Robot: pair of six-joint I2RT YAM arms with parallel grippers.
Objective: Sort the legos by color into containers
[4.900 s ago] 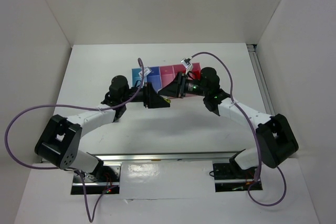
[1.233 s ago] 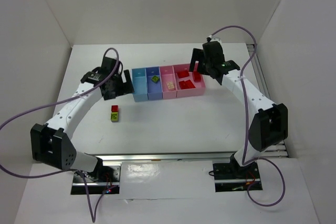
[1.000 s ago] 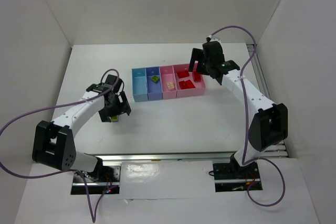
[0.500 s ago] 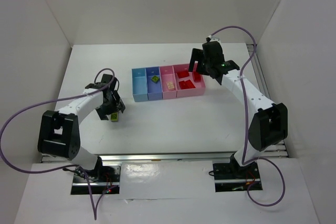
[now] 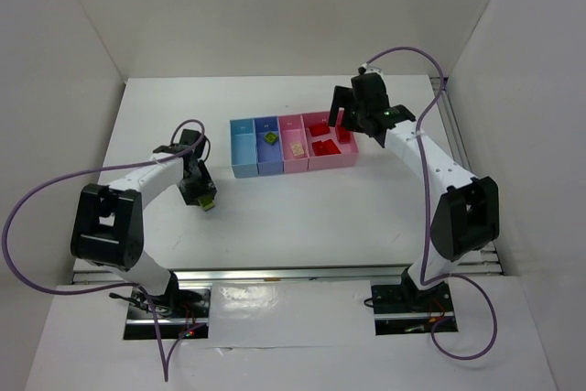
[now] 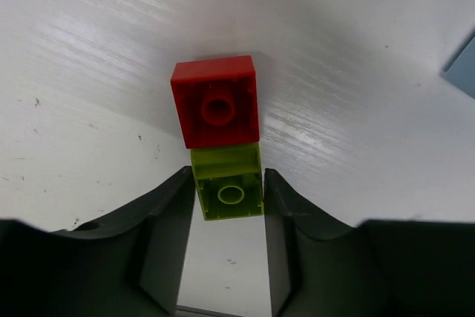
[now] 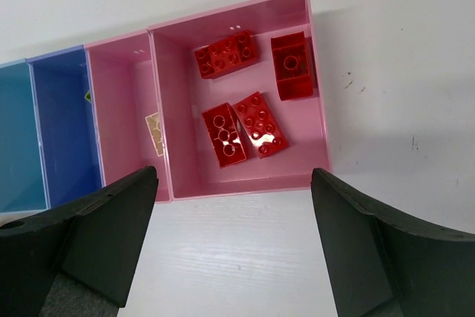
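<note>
My left gripper (image 6: 230,183) is shut on a yellow-green lego (image 6: 228,192), one finger against each side. A red lego (image 6: 217,102) sits tight against its far end on the white table. From above, that gripper (image 5: 203,197) is left of the containers and only the yellow-green lego (image 5: 208,203) shows. The four joined bins are light blue (image 5: 243,160), darker blue (image 5: 267,160), pink (image 5: 295,160) and wide pink (image 5: 334,158). My right gripper (image 7: 234,177) hangs open and empty above the wide pink bin (image 7: 297,139), which holds several red legos (image 7: 226,53).
A peach lego (image 7: 154,133) lies in the narrow pink bin (image 7: 119,109). A yellow-green lego (image 5: 271,137) lies in the darker blue bin. A corner of the light blue bin (image 6: 464,72) shows in the left wrist view. White walls enclose the table on three sides.
The left gripper came down from beside the bins onto the two legos on the table and closed on the yellow-green one. The right arm has stayed still for the last second.
</note>
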